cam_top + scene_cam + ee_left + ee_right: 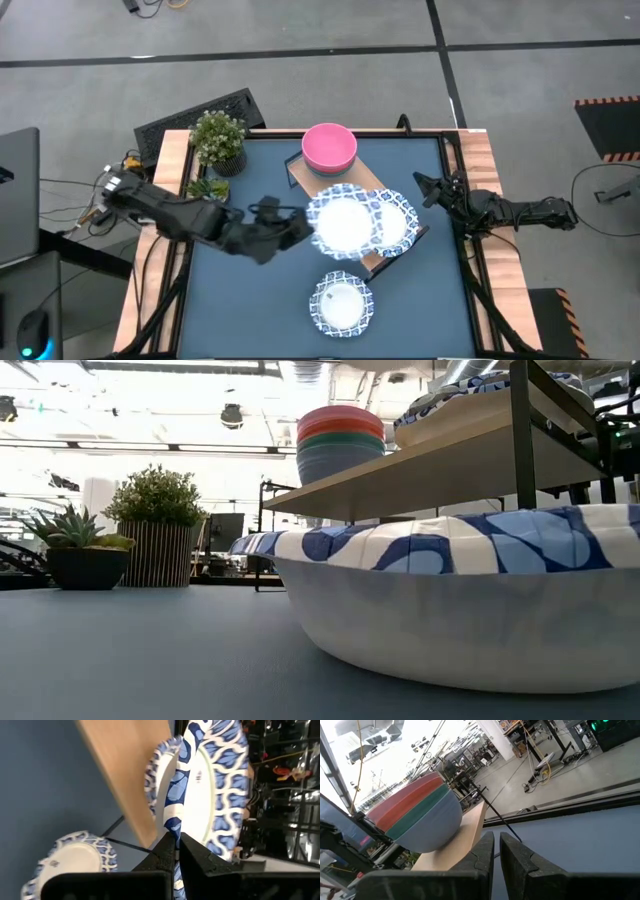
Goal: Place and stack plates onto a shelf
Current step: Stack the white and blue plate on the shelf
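My left gripper (302, 226) is shut on a blue-and-white plate (343, 222) above the middle of the wooden shelf (372, 180). The held plate partly overlaps a second plate (400, 222), which lies flat on the shelf. A third plate (342, 304) rests on the table in front of the shelf and fills the low view (480, 600). My right gripper (420, 188) waits at the table's right edge, slightly open and holding nothing (497, 852). My left gripper pinches the held plate's patterned rim (174, 822) between its two fingers, at the plate's left edge. The fingers reach in from the table's left, slanting slightly downward. The plate is clear of the table, above the shelf board (130, 775). Whether it touches the plate below (156, 770), I cannot tell.
A stack of bowls with a pink one on top (329, 147) stands on the shelf's far end. Two potted plants (218, 138) (207, 187) stand at the back left. Bare blue table (230, 310) lies at the near left.
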Controlling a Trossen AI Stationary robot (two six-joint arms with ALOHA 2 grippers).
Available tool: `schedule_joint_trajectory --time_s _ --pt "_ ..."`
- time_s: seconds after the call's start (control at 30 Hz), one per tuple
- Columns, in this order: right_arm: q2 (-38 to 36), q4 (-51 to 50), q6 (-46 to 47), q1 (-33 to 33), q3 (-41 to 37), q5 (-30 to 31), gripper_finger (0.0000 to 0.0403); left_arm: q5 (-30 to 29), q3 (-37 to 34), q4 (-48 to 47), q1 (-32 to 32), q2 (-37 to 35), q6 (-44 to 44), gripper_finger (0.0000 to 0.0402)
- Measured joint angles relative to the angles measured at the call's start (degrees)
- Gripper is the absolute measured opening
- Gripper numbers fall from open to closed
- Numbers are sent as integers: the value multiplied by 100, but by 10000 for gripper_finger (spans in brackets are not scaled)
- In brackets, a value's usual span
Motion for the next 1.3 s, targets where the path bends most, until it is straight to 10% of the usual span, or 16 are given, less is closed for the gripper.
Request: schedule_joint_trajectory --time_s 0.47,1.3 --pt "0 2 0 0 0 -2 58 1282 682 732 975 1194 852 0" --pt "0 -31 -20 0 0 -17 58 1593 682 1361 1356 1631 1181 0"
